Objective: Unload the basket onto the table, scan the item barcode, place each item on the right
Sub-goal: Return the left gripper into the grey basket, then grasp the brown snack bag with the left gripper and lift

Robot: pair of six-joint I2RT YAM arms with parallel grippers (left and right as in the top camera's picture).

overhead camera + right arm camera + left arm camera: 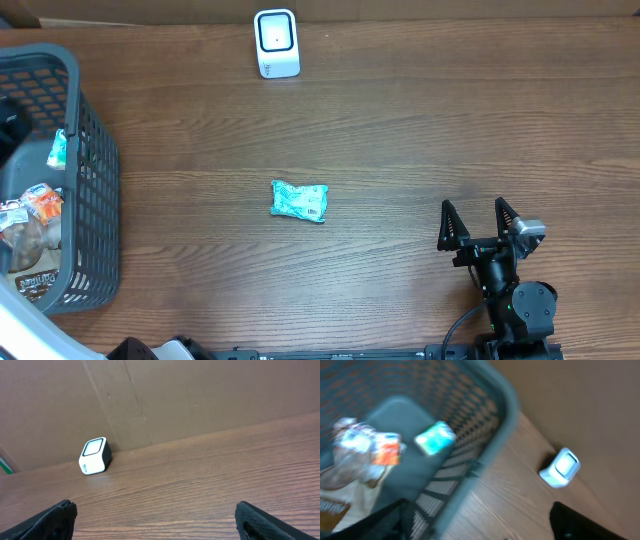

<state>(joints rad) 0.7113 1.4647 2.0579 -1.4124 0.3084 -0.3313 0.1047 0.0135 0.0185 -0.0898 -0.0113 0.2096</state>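
Observation:
A teal packet [299, 200] lies flat in the middle of the wooden table. The white barcode scanner [276, 43] stands at the far edge and also shows in both wrist views [560, 467] [95, 455]. My left gripper [479, 510] hovers open over the basket's rim with nothing between its fingers. Its view is blurred. Below it in the basket lies another teal packet [436, 437] beside an orange-and-white wrapper [385, 449]. My right gripper [473, 208] rests open and empty at the near right, pointing toward the scanner, well clear of the packet.
A grey mesh basket [95, 170] holding several wrapped items fills the left edge of the table. A brown cardboard wall [200, 395] backs the table behind the scanner.

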